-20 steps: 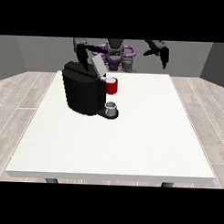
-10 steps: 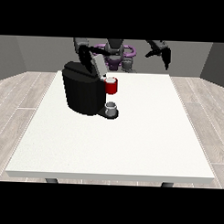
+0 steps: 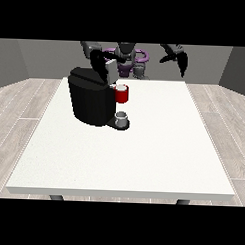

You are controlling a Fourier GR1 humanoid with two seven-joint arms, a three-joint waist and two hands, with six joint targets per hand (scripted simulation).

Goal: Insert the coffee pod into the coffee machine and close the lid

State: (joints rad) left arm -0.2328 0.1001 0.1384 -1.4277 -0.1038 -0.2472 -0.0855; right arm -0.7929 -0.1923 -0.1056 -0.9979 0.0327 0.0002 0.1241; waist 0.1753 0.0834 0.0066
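Hand at the view's left (image 3: pixel 100 63) has shifted slightly over the last second and now sits right above the coffee machine (image 3: pixel 91 97), at the raised lid (image 3: pixel 110 70); can't tell how its fingers lie. Red pod holder (image 3: pixel 122 93) is showing at the machine's front, grey cup (image 3: pixel 121 117) below it on the drip base. Pod itself: can't make it out, probably already in. Lid not down yet, so closing is what's left, I'd judge. Hand at the view's right (image 3: pixel 178 56) hangs clear above the table (image 3: pixel 143 155), fingers drooping, holding nothing. Count: one machine, one cup, one holder, two hands.
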